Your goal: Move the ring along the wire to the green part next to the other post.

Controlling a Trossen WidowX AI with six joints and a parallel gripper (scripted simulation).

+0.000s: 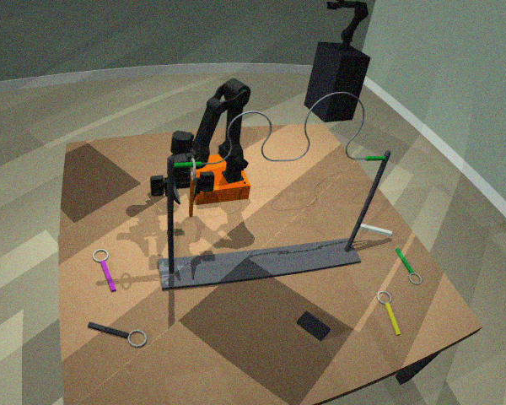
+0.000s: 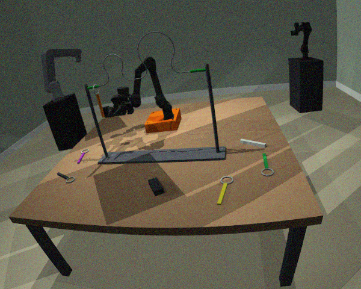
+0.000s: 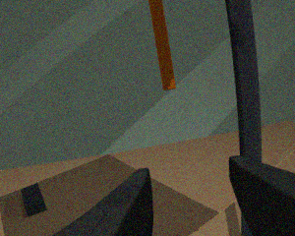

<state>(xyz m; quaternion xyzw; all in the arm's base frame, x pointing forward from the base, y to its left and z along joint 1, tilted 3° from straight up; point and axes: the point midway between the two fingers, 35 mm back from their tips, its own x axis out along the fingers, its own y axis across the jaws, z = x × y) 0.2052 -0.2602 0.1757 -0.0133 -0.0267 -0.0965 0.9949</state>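
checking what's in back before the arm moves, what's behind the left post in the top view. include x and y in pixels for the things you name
Behind the post (image 1: 170, 226), parts of the tool (image 1: 182, 183) show on both sides, fingers apart. Whatever lies directly behind the post is covered.
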